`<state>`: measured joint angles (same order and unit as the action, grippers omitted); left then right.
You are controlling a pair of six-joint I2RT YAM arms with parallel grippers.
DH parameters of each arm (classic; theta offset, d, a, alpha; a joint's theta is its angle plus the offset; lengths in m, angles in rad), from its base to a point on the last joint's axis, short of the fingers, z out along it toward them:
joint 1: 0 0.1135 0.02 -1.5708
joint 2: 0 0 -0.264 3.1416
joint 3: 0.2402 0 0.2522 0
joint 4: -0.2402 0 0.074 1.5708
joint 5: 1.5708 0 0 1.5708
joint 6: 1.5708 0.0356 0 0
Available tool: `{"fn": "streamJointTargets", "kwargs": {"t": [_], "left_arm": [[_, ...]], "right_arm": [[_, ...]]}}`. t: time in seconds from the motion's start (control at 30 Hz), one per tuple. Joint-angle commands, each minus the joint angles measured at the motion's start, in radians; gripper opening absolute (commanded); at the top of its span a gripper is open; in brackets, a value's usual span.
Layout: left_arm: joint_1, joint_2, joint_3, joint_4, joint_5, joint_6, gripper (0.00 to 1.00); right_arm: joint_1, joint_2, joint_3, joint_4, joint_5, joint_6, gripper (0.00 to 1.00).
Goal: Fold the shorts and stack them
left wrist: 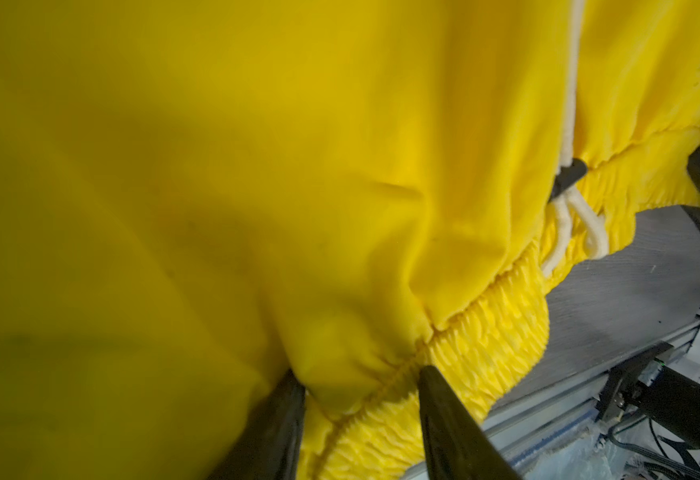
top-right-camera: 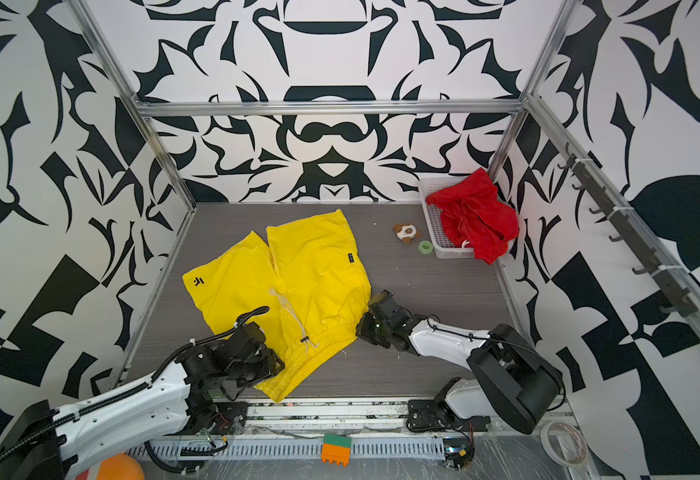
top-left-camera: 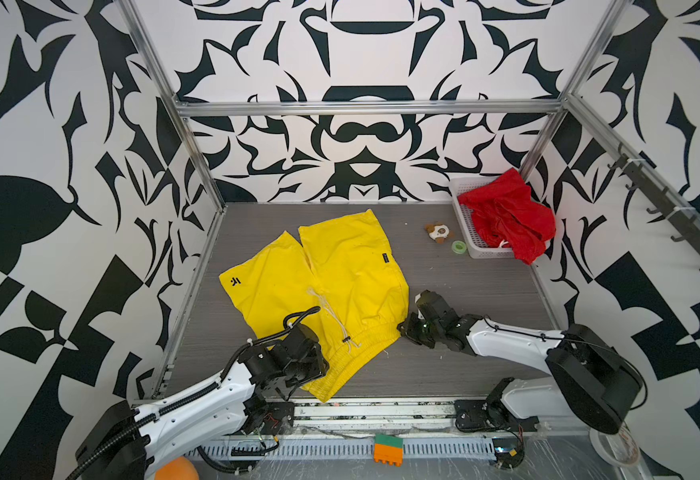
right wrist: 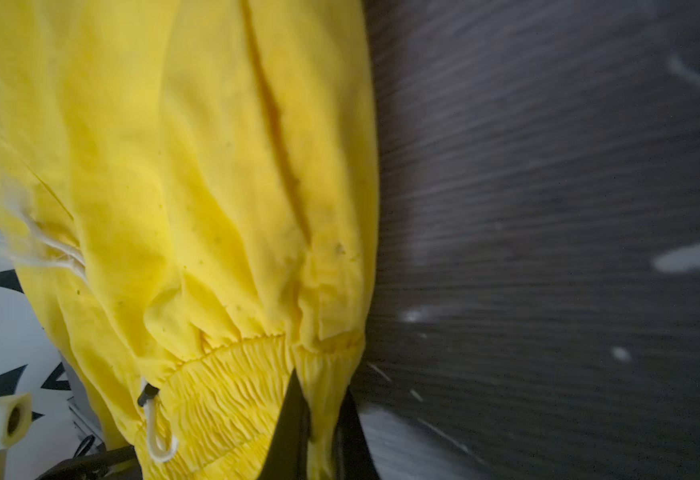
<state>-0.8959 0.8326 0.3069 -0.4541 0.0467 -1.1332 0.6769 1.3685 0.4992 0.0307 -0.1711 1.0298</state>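
Right wrist view: right jaws are clenched on the waistband (right wrist: 232, 395) of the yellow shorts (right wrist: 174, 187); left jaws straddle it, released. First fold seems starting; next, left should close, then both lift.

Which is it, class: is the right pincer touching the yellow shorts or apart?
Touching. The right wrist view shows the right pincer shut on the waistband of the yellow shorts, pinching the fabric.

The table (top-left-camera: 464, 291) is being occupied centrally by yellow shorts (top-left-camera: 319, 282), and at two o'clock by plush toy (top-left-camera: 439, 232), green ring (top-left-camera: 459, 247) and basket (top-left-camera: 466, 226).
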Motion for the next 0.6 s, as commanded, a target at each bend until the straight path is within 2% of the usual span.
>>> {"fn": "streamJointTargets", "kwargs": {"t": [0.0, 0.13, 0.27, 0.5, 0.53, 0.57], "left_arm": [[0.003, 0.043, -0.017, 0.051, 0.005, -0.002, 0.49], [0.003, 0.087, -0.005, 0.116, 0.001, 0.005, 0.48], [0.004, 0.168, 0.030, 0.198, 0.001, 0.033, 0.48], [0.003, 0.477, 0.161, 0.433, 0.025, 0.121, 0.49], [0.002, 0.512, 0.189, 0.459, 0.024, 0.130, 0.49], [0.003, 0.531, 0.213, 0.488, 0.030, 0.135, 0.50]], "right_arm": [[-0.019, 0.037, 0.085, -0.018, 0.061, -0.071, 0.00], [-0.104, 0.108, 0.177, -0.050, 0.026, -0.170, 0.00], [-0.211, 0.203, 0.362, -0.142, -0.028, -0.327, 0.00], [-0.313, 0.443, 0.788, -0.323, -0.112, -0.573, 0.00], [-0.329, 0.477, 0.856, -0.353, -0.117, -0.593, 0.01], [-0.344, 0.506, 0.915, -0.385, -0.117, -0.610, 0.10]]}}
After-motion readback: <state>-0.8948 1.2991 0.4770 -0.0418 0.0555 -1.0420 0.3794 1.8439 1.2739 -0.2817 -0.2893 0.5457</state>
